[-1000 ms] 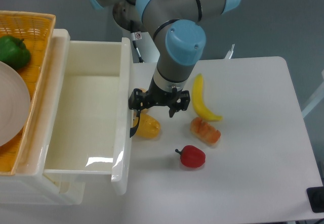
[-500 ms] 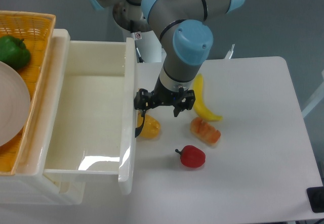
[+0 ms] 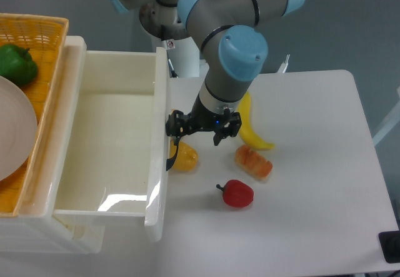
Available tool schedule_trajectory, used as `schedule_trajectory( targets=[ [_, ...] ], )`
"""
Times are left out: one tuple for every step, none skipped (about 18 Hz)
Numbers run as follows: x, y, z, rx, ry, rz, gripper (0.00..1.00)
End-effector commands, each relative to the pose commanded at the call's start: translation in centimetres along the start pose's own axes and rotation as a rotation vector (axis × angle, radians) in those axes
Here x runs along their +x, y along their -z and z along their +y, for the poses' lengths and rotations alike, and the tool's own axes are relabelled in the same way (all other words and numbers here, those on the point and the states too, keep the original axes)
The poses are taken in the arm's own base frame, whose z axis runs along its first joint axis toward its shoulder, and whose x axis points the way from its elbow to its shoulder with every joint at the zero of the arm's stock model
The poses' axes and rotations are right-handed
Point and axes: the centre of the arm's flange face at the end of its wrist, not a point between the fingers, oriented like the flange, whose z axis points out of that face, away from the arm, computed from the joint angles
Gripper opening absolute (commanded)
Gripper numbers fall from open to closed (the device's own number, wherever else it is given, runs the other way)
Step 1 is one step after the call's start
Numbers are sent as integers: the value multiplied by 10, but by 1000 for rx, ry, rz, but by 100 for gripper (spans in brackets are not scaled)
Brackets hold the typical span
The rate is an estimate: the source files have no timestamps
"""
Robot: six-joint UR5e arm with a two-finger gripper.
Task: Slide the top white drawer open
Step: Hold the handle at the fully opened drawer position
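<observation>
At upper left of the frame I see a woven yellow basket (image 3: pixel 47 33) sitting on the cabinet top, with a green pepper (image 3: pixel 17 63) and part of a white plate (image 3: pixel 12 130) in it. Just right of that, filling left-centre, is the top white drawer (image 3: pixel 106 146), pulled far out over the table; its whole inner tray is exposed and looks empty, glare at the lower edge. Its front panel runs down the frame near centre, and the black handle (image 3: pixel 172 155) curves off that panel on the right side.

At centre, my gripper (image 3: pixel 201 127) sits right beside the front panel, above the handle. One finger is close to the handle's upper end; I cannot tell if it is hooked on it or just touching, and I cannot tell whether the jaws are parted or closed from this angle.

Partly under the handle lies a yellow fruit (image 3: pixel 183 157). Further right are a banana (image 3: pixel 249 124), an orange-white piece of food (image 3: pixel 254 162) and a red pepper (image 3: pixel 236 193) on the white table (image 3: pixel 325 164).

My judgement: the slide is essentially done, drawer looks open near full travel. What is left is at most a little more pull, then freeing the gripper from the handle.
</observation>
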Motion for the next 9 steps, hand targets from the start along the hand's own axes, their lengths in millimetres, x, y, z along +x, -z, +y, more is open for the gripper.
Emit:
schedule_trajectory(
  targets=[
    [-1,0,0,0,1,0,100],
    [-1,1,0,2,1,-1,100],
    [0,2,1,4,1,2,100],
    [0,1,1,3,1,4,100],
    [0,1,1,2,3,4,100],
    [0,1,1,3,3,6,100],
    [0,1,1,3,3,6,100],
    [0,1,1,1,2,6,100],
    [0,1,1,2,3,8,100]
  ],
)
